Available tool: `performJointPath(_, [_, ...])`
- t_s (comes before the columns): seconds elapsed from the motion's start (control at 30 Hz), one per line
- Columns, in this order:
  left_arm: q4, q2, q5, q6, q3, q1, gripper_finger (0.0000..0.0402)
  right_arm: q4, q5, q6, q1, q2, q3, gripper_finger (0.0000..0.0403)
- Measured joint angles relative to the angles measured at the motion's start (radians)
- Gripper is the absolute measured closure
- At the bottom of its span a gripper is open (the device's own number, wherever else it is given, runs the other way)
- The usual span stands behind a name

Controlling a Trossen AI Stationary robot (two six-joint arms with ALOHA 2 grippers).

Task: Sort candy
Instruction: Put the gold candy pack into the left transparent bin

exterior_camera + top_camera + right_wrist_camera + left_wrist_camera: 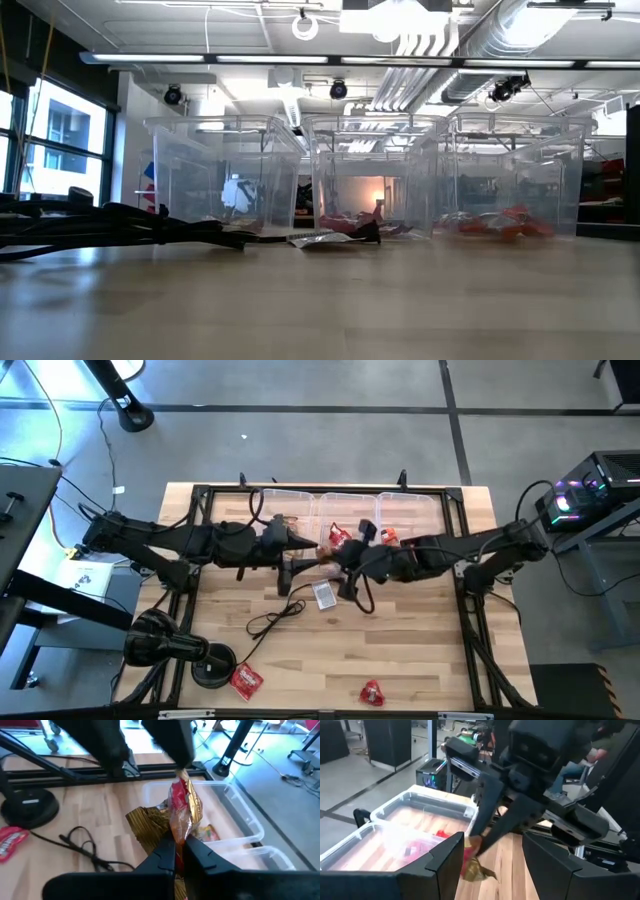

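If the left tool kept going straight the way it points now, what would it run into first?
Most likely the red and gold candy pinched in the shut right tool, which hangs directly ahead between the open left tool's fingers. Depth is hard to judge, so how near contact is stays unclear.

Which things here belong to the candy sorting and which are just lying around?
Job:
- candy pinched in right claw
- loose red candies
- clear bins
- left claw, open nearby

Lying about:
- grey tag with black cable
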Motion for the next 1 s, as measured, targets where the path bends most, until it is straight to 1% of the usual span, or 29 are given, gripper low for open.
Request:
performJointPath(0.17, [-0.019, 0.012, -0.005, 0.001, 0.001, 0.0, 0.0206, 0.043, -0.01, -0.05, -0.022, 0.007, 0.0, 0.0402])
performJointPath(0.27, [-0.054, 0.02, -0.052, 0.001, 0.001, 0.006, 0.0206, 0.084, -0.009, -0.079, -0.021, 0.006, 0.0, 0.0402])
performJointPath(0.33, [-0.067, 0.016, -0.09, 0.001, 0.001, 0.006, 0.0206, 0.074, -0.002, -0.08, -0.015, 0.006, 0.0, 0.0402])
performJointPath(0.5, [0.038, -0.019, -0.12, 0.057, 0.001, 0.007, 0.0206, -0.021, 0.01, -0.048, -0.01, 0.003, 0.0, 0.0402])
performJointPath(0.6, [0.044, -0.03, -0.134, 0.088, 0.002, 0.012, 0.0206, 0.016, 0.021, -0.06, -0.013, 0.004, 0.0, 0.0402])
performJointPath(0.73, [0.014, -0.022, -0.099, 0.042, 0.0, 0.034, 0.0206, 0.086, 0.038, -0.11, -0.012, 0.003, 0.0, 0.0402])
performJointPath(0.87, [-0.014, -0.022, -0.078, 0.018, 0.0, 0.052, 0.0206, 0.142, 0.025, -0.134, -0.011, 0.003, 0.0, 0.0402])
performJointPath(0.93, [-0.031, -0.022, -0.076, 0.003, 0.0, 0.061, 0.0206, 0.165, 0.036, -0.163, -0.006, 0.003, 0.0, 0.0402])
performJointPath(1.0, [-0.03, -0.022, -0.048, -0.022, 0.0, 0.068, 0.0206, 0.171, 0.05, -0.186, -0.004, 0.003, 0.0, 0.0402])
